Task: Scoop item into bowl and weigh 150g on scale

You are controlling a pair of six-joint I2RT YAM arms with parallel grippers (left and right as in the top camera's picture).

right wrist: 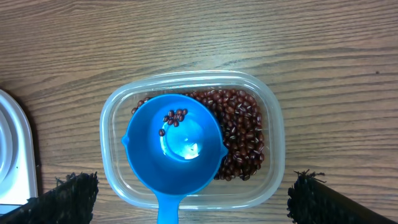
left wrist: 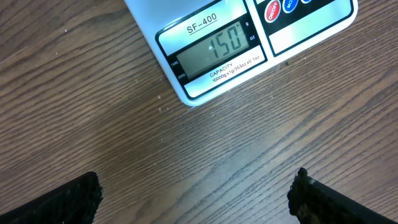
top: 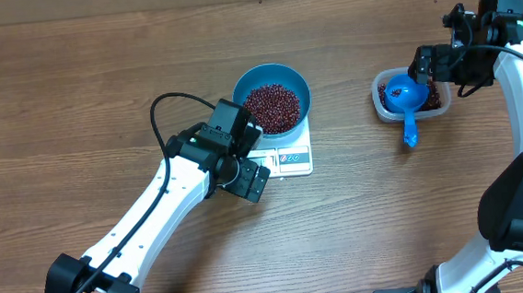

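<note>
Now reads 150 on display [left wrist: 214, 46].
Left gripper [left wrist: 196, 194] wide open, empty, over table [top: 100, 75] just before scale [top: 290, 156]; beans [top: 273, 107] heaped in bowl [top: 249, 78] on scale; scoop [top: 406, 95] lying in tub [top: 383, 106]; right gripper [right wrist: 193, 190] wide open above, holding nothing.

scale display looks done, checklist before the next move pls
1. Scale display reads 150: ok
2. Display unit set to grams: cannot tell
3. Blue bowl sits on the scale, beans inside: ok
4. Blue scoop rests in the clear tub, a few beans in it: ok
5. Left gripper open, empty: ok
6. Right gripper open, empty, over the scoop: ok
</note>
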